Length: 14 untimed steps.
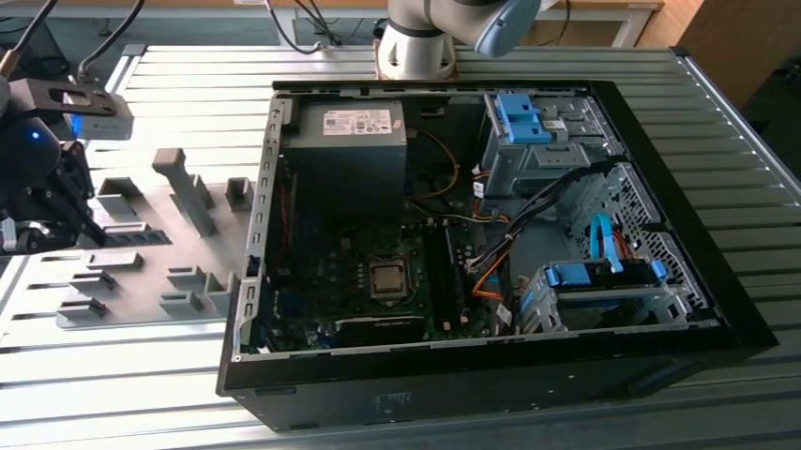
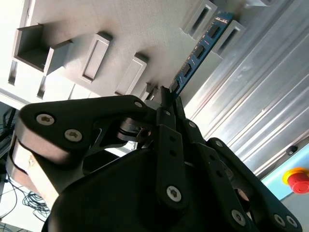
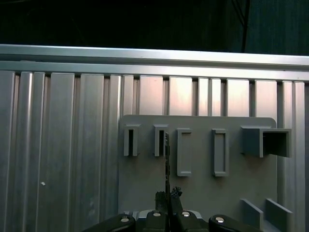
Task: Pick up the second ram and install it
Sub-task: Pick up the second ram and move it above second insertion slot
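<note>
Second wrist view: ram (image 2: 199, 50) in gripper (image 2: 168, 95)

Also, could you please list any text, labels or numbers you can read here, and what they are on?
None can be read.
The white label on the power supply: too small to read.
The second ram: chip markings blurred.
The red stop button: no legible text.
</note>
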Each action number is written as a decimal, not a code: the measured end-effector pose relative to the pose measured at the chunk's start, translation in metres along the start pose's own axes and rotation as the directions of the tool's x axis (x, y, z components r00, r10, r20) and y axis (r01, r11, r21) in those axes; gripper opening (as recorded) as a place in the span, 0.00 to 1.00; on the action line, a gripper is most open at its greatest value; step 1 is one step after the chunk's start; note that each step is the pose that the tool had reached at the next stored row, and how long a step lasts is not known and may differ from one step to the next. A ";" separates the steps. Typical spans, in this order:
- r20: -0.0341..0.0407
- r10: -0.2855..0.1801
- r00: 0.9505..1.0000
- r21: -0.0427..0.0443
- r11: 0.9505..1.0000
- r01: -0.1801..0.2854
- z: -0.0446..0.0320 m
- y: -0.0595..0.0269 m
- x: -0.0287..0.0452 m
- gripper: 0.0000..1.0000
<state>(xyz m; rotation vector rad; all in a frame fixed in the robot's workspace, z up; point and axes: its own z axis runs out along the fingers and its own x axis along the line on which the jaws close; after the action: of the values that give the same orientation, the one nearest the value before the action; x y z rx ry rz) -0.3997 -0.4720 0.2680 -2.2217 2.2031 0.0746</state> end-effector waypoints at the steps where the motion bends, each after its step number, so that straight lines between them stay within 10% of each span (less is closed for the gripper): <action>1: 0.000 0.000 1.000 0.000 1.000 0.000 -0.0004 0.0000 0.0000 0.14; 14: 0.000 0.000 1.000 0.000 1.000 0.000 -0.0038 0.0001 -0.0001 0.14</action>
<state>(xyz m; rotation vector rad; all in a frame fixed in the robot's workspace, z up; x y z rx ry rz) -0.3997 -0.4720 0.2718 -2.2218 2.2032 0.0746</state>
